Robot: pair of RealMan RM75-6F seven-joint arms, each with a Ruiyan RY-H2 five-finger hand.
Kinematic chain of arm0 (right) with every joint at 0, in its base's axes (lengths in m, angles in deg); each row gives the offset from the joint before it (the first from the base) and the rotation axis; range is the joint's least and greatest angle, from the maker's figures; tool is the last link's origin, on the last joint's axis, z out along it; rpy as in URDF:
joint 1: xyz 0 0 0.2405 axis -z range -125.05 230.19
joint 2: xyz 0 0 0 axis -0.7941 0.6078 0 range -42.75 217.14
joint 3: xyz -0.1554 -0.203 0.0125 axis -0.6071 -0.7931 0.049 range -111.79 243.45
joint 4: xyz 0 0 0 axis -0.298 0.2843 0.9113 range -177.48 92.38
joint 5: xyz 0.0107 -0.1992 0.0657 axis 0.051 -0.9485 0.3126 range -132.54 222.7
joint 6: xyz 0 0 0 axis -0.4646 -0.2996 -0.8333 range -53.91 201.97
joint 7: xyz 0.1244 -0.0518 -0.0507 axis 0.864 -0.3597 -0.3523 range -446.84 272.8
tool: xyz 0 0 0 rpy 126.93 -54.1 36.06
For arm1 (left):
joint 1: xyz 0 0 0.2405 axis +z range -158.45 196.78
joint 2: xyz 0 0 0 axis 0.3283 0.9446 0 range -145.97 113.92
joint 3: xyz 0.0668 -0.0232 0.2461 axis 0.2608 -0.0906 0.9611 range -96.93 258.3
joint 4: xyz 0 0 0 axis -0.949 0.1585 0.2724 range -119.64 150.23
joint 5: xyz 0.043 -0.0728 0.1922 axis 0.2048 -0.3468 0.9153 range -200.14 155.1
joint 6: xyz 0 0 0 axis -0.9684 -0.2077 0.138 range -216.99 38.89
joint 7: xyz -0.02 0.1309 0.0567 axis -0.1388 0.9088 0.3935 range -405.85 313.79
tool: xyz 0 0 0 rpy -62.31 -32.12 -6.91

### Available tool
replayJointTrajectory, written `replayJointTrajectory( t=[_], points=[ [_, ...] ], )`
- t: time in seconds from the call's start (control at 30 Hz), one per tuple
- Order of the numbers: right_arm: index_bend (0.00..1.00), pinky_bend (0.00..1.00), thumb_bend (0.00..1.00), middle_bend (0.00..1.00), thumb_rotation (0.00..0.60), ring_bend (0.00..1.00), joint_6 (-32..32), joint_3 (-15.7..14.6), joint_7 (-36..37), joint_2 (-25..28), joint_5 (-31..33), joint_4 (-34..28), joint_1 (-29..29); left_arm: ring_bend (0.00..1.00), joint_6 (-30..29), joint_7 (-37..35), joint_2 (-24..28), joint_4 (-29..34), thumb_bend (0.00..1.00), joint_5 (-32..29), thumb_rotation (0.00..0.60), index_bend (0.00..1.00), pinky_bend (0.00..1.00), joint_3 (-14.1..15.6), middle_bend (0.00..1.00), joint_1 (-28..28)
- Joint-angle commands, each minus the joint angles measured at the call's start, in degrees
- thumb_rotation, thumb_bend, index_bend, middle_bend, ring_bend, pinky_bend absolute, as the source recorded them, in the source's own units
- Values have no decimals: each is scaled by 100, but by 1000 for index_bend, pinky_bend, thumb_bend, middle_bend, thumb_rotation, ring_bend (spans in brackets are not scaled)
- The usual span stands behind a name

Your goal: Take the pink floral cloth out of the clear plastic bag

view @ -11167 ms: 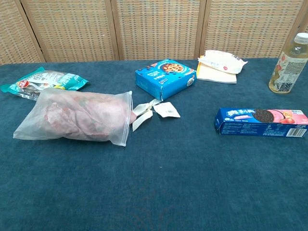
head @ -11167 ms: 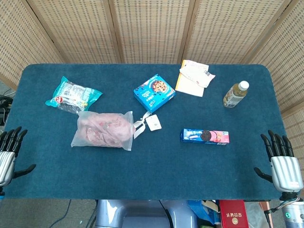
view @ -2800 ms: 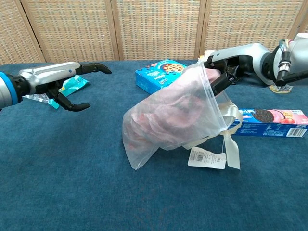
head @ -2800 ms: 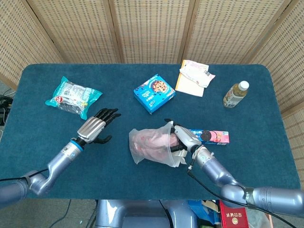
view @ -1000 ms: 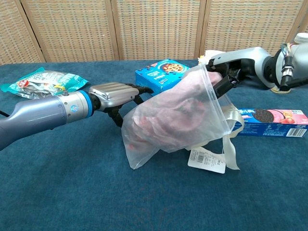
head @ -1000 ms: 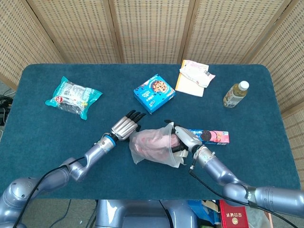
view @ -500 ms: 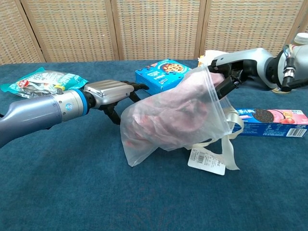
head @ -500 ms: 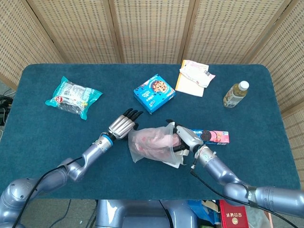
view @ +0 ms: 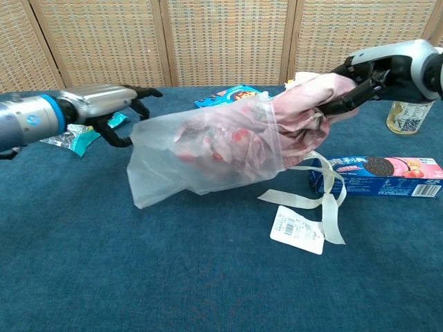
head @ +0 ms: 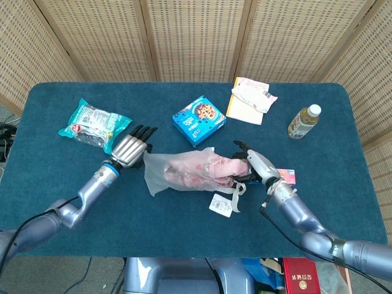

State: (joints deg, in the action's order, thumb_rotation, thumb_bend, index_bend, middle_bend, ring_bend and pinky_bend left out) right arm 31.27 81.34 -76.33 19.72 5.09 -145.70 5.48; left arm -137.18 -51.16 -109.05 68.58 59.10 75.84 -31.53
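Stretched out now, the clear plastic bag [view: 201, 152] trails from the left hand [view: 104, 104], which seems to pinch its far end, while the right hand [view: 363, 76] grips the half-out pink floral cloth [view: 304, 104], so pull apart steadily.

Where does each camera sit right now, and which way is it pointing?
Head view: high above the near edge, looking steeply down on the whole table; both arms and hands show.
Chest view: low at the near edge, looking forward and slanting down over the table towards the wicker screen; the left hand and right hand enter from the sides.
Shared: clear plastic bag, pink floral cloth, both hands.
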Motion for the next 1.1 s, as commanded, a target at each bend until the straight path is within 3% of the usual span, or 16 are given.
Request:
replayJointTrajectory(
  t=[0.03, 0.3, 0.57, 0.63, 0.67, 0.7, 0.73, 0.77, 0.8, 0.87, 0.9, 1.0, 1.1],
  points=[
    [744, 0, 835, 44, 600, 0, 21, 54, 120, 84, -22, 86, 95, 0, -190, -162, 494, 197, 666, -57, 600, 679, 0, 78, 0, 304],
    [744, 0, 834, 46, 600, 0, 119, 146, 380, 342, -22, 336, 316, 0, -410, -852, 1454, -169, 667, -338, 600, 679, 0, 153, 0, 1025],
    [743, 0, 834, 51, 600, 0, 202, 142, 380, 394, -24, 405, 364, 0, -277, -1523, 1604, -755, 668, -431, 600, 680, 0, 183, 0, 1363],
    [743, 0, 834, 51, 600, 0, 194, 125, 348, 378, -51, 397, 370, 0, -292, -1723, 1591, -807, 667, -371, 600, 618, 0, 208, 0, 1412],
    [743, 0, 835, 50, 600, 0, 177, 117, 331, 371, -78, 383, 378, 0, -270, -1801, 1595, -811, 662, -344, 600, 515, 0, 226, 0, 1428],
    [703, 0, 831, 40, 600, 0, 155, 107, 310, 366, -128, 361, 392, 0, -220, -1847, 1612, -802, 615, -327, 600, 344, 0, 246, 0, 1442],
    [631, 0, 788, 30, 600, 0, 114, 83, 263, 370, -245, 339, 418, 0, -116, -1809, 1649, -767, 556, -344, 600, 227, 0, 263, 0, 1451],
    [464, 0, 626, 14, 600, 0, 43, 53, 200, 369, -368, 335, 447, 0, -12, -1731, 1694, -713, 432, -394, 600, 94, 0, 263, 0, 1456],
    [249, 0, 385, 2, 600, 0, -97, -5, 66, 372, -577, 337, 489, 0, 48, -1625, 1778, -588, 297, -491, 600, 12, 0, 223, 0, 1483],
    [31, 0, 56, 0, 600, 0, -389, -84, -125, 359, -911, 340, 585, 0, -64, -1525, 1923, -313, 151, -611, 600, 0, 0, 135, 0, 1576],
    [0, 0, 2, 0, 600, 0, -668, -147, -301, 340, -1201, 372, 665, 0, -192, -1482, 2029, -121, 112, -681, 600, 0, 0, 75, 0, 1660],
    [0, 0, 0, 0, 600, 0, -1608, -421, -939, 274, -2195, 561, 941, 0, -611, -1328, 2280, 337, 78, -823, 600, 0, 0, -49, 0, 1906],
    [0, 0, 0, 0, 600, 0, -2128, -576, -1069, 253, -2760, 622, 1177, 0, -1074, -1117, 2443, 769, 73, -986, 600, 0, 0, -179, 0, 2154]
  ],
)
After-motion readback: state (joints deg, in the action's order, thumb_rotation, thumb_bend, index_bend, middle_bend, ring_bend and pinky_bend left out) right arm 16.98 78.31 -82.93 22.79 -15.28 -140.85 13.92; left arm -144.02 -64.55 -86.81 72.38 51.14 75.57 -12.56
